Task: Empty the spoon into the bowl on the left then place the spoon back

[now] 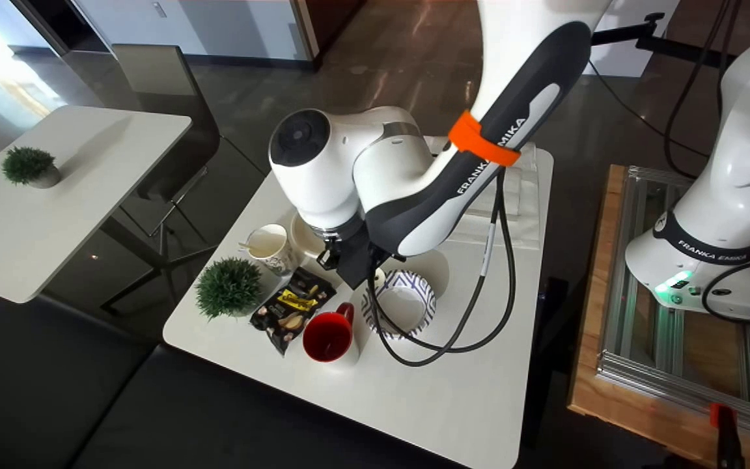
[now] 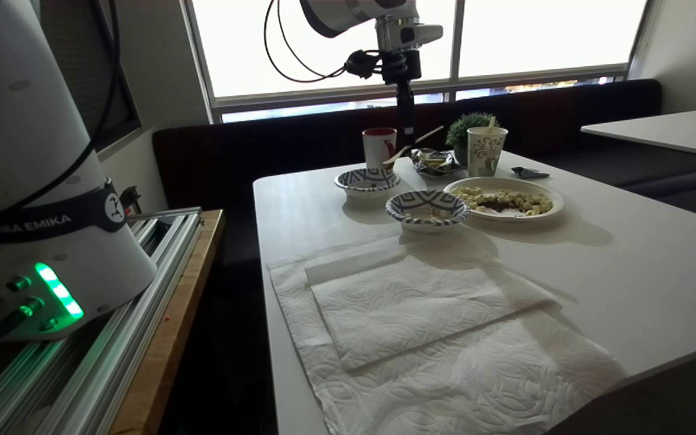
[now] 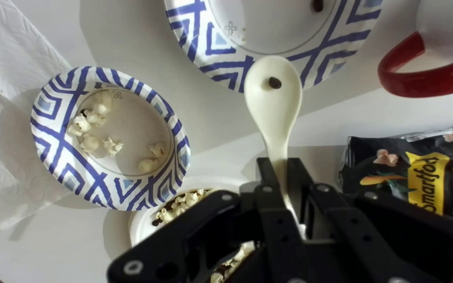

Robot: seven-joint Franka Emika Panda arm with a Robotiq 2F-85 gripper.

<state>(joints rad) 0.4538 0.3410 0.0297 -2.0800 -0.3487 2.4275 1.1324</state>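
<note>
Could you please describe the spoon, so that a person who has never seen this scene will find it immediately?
Follow the white robot arm down over the table to its black gripper. Gripped there by its handle is the spoon, cream-coloured with a rounded head. Unlike the pale stick in the floral cup, it is held above the table and carries one dark piece.

Bench (image 1: pixel 153 417) and tables (image 1: pixel 414 397) suggest a dining area.
</note>
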